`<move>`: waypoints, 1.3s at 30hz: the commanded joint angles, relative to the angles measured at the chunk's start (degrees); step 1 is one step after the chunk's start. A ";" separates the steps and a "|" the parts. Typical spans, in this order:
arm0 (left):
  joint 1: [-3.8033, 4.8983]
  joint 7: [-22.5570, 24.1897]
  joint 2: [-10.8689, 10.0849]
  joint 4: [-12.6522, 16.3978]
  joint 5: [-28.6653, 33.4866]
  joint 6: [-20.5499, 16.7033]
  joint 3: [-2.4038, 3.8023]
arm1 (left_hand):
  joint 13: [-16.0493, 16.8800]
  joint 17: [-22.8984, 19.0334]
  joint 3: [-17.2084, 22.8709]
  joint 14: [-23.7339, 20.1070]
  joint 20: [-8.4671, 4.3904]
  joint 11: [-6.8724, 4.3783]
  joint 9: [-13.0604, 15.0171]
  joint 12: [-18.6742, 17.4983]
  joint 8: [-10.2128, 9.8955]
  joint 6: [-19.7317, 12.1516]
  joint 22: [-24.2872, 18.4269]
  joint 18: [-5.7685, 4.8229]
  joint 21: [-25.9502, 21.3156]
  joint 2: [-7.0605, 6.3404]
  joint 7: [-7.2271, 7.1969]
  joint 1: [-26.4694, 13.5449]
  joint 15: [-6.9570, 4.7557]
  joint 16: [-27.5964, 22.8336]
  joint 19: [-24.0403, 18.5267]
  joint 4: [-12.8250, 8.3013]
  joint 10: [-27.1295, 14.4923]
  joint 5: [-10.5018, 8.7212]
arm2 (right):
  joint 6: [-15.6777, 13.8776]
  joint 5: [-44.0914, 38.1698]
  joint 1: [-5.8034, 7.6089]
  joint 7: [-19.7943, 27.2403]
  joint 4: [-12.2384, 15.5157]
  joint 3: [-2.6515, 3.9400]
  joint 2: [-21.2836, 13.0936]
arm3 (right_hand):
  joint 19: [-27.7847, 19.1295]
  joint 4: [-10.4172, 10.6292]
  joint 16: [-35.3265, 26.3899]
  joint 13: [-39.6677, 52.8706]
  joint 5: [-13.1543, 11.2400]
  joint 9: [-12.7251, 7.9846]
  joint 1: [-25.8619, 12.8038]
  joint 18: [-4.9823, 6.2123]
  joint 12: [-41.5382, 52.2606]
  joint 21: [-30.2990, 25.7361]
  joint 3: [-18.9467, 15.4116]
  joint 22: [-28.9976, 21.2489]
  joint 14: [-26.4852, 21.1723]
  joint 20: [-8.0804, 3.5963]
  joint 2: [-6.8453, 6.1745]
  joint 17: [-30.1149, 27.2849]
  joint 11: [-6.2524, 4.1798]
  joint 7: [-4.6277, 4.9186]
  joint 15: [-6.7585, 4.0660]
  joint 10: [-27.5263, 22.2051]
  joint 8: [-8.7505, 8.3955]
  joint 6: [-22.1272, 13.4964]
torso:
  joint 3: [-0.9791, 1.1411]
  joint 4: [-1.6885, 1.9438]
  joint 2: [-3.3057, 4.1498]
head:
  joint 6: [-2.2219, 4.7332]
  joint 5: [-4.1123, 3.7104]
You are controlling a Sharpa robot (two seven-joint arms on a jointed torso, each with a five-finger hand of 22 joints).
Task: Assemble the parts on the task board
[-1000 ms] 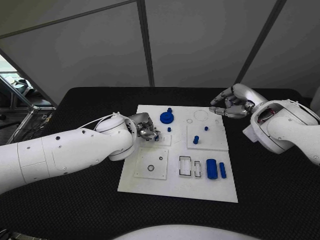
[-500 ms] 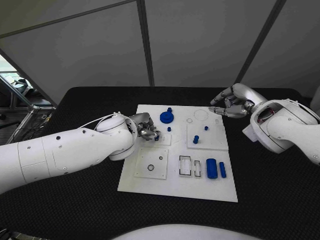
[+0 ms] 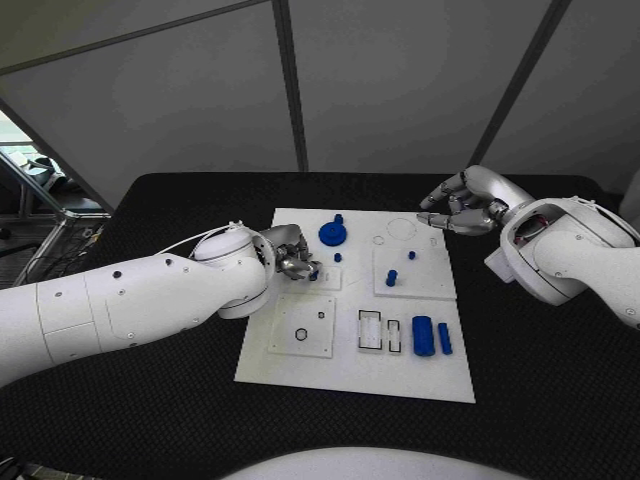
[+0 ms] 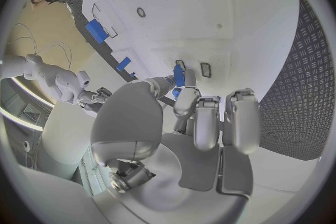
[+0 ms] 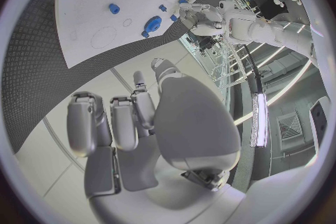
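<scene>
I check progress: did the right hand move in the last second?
No. The right hand hovers at the same far right corner of the task board.

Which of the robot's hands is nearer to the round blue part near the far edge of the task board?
Left. The left hand is just beside the round blue part; the right hand hovers past the task board's far right corner.

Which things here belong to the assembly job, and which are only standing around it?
For the job:
- task board
- blue round part at its far end
- two blue cylinders lying near its front
- small blue peg standing mid-board
- left hand, over the board
- right hand, at the far corner

Only around:
- black table
- grey wall panels
</scene>
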 commanded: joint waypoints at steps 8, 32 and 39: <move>-0.54 -0.65 -0.49 0.70 -0.83 3.46 -0.25 | -0.02 11.57 8.47 5.02 -0.19 -0.09 -0.08 -0.18 0.14 0.04 5.02 -1.01 -0.01 -0.36 -0.43 -0.32 -0.56 0.12 0.00 -9.42 0.26 -0.04 | 0.57 -0.21 0.11 0.62 -0.03 0.05 0.05 | -0.20 0.27 -0.35 0.05 0.22 -0.06 -0.32 1.06 -0.08 -0.28 0.06 6.68 3.94 0.01 0.08 5.22 -0.23 -0.10 -0.43 0.02 -0.35 0.28 | -0.03 0.02 -0.05 | -0.04 0.17; -0.70 -0.54 -1.05 1.18 -0.35 1.60 -0.25 | 0.74 11.64 7.79 5.05 -0.25 -0.26 -0.14 0.42 0.47 1.02 5.62 -1.15 0.32 -1.10 -0.72 -1.02 -0.65 0.17 0.40 -9.29 0.87 0.03 | 0.59 -0.21 0.10 0.61 -0.05 0.05 -0.03 | -0.22 0.34 -0.40 0.00 0.28 -0.06 -0.43 1.06 -0.11 -0.31 0.02 6.65 3.93 0.00 0.12 5.15 -0.23 -0.10 -0.43 -0.01 -0.34 0.30 | 0.00 0.00 0.02 | 0.11 0.25; -0.70 -0.38 -0.97 1.06 -0.04 1.23 -0.25 | 0.78 11.66 5.60 5.06 -0.47 -0.74 -0.58 0.49 0.47 2.30 5.80 -1.17 0.36 -2.41 -1.38 -3.64 -0.99 0.17 0.51 -7.65 1.07 0.02 | 0.53 -0.21 0.10 0.60 -0.03 0.05 -0.07 | -0.22 0.34 -0.40 0.00 0.28 -0.06 -0.43 1.06 -0.11 -0.31 0.02 6.65 3.93 0.00 0.12 5.15 -0.23 -0.10 -0.43 -0.01 -0.34 0.30 | -0.02 -0.01 0.00 | 0.02 0.21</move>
